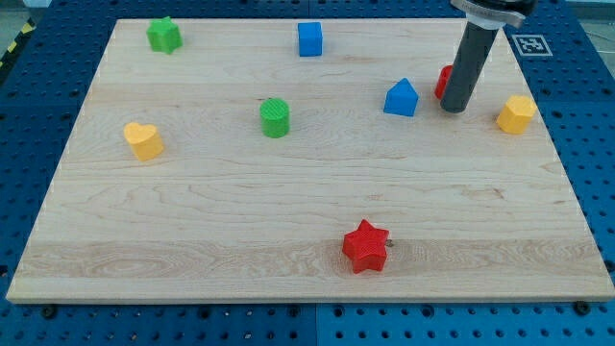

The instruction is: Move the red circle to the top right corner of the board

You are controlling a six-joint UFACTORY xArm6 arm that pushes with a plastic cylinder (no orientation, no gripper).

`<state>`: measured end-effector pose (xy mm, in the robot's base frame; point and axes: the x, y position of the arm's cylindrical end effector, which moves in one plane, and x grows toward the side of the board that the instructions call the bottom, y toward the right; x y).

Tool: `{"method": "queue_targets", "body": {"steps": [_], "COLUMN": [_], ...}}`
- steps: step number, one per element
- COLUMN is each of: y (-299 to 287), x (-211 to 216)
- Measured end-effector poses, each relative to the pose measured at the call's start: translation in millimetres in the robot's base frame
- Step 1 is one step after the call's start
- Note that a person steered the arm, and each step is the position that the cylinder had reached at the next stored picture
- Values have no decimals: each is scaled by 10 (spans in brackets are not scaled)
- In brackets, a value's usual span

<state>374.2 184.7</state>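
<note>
My tip (455, 109) touched the red circle (443, 83), mostly hidden behind it. The end effector, a rod, held nothing. It needed a slow push up and right.

No readable text, numbers or brand names anywhere in view. Only sign: black-and-white square fiducial marker (531, 44), sitting on blue perforated surface (577, 58) just beyond table's (288, 202) top right corner; pattern only, no letters or digits legible. Yellow-black hazard striping (12, 50) at view's far left edge, past table's top left corner; no wording on it. Blocks carry no labels or markings. Table top bare wood grain, no print.
</note>
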Motion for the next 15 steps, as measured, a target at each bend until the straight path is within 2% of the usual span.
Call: {"method": "queue_targets", "body": {"steps": [4, 6, 8, 9, 10, 12, 15], "y": [-87, 57, 57, 66, 192, 46, 405], "x": [-779, -518, -980, -1069, -907, -1211, -1226]}}
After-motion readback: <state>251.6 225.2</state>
